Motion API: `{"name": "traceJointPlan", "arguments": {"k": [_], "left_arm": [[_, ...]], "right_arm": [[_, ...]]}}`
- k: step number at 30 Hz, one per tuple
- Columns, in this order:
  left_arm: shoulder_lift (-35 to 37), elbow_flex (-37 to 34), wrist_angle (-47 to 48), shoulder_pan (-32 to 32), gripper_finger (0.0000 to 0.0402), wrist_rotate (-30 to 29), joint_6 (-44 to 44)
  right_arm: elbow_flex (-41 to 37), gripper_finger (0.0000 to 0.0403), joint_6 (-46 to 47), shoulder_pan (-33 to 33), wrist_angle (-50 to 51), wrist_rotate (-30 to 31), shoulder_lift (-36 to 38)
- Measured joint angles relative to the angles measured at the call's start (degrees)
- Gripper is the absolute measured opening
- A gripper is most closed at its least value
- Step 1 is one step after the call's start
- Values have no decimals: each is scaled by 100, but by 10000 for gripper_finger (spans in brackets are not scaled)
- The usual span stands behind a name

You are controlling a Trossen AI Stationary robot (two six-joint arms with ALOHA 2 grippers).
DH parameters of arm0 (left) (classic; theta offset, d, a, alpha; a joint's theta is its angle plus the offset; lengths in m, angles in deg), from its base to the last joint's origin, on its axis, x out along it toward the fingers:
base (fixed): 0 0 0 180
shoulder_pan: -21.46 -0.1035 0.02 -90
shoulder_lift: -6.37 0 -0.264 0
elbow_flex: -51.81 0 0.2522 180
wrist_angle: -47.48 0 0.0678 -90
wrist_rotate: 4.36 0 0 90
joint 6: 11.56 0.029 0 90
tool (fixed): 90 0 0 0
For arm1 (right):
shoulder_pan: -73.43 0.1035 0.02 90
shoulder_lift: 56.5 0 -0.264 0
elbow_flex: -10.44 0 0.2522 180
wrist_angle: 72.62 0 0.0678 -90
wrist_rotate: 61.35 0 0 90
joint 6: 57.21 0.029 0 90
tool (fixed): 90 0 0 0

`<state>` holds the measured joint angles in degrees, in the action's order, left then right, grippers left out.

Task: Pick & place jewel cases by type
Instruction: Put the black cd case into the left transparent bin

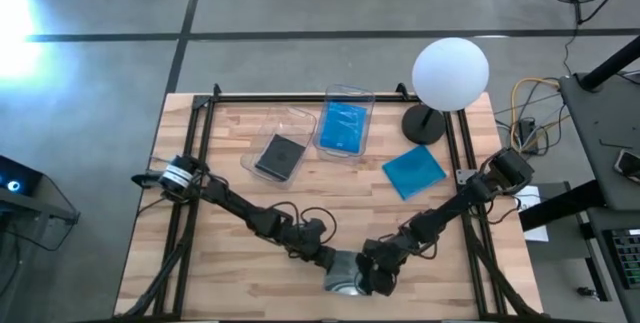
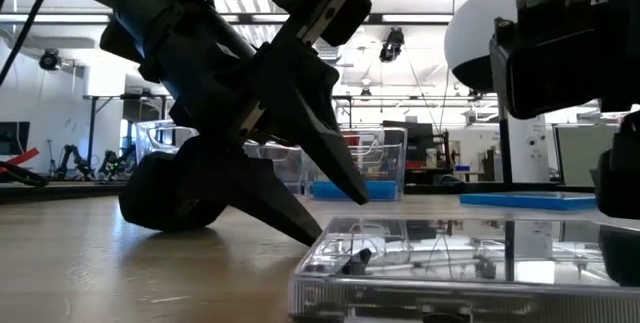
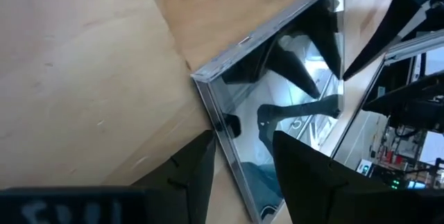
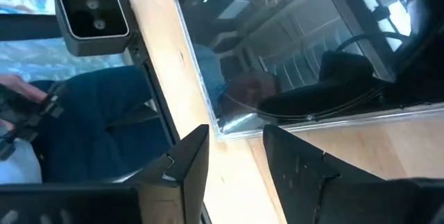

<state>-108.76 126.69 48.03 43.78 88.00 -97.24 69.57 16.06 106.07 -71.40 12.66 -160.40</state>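
Wooden table [image 1: 200, 263], both claws at glossy case [image 1: 343, 275]

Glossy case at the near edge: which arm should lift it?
Probably left. The left gripper is open with its fingers either side of one edge of the glossy case. The right gripper, also open, sits only at the case's corner.

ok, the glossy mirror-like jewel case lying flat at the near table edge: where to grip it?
Probably by an edge: the glossy jewel case lies flat on the wooden table, so only its thin rim offers purchase. The left gripper, open, already straddles the edge nearest it; the right gripper, also open, straddles another. Closing either from the side looks best.
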Motion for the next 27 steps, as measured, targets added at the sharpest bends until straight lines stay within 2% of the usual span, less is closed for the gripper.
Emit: {"name": "traceJointPlan", "arguments": {"k": [8,18,27], "left_arm": [[31,102,-584,-2,134,-26,414],[150,125,-1903,-10,133,21,1145],[149,122,-1658,-23,133,-16,1056]], "right_arm": [[0,130,-428,12,190,-112,-4],[-11,129,-1230,-13,685,-137,-9],[34,126,-1334,-131,677,-225,-11]]}}
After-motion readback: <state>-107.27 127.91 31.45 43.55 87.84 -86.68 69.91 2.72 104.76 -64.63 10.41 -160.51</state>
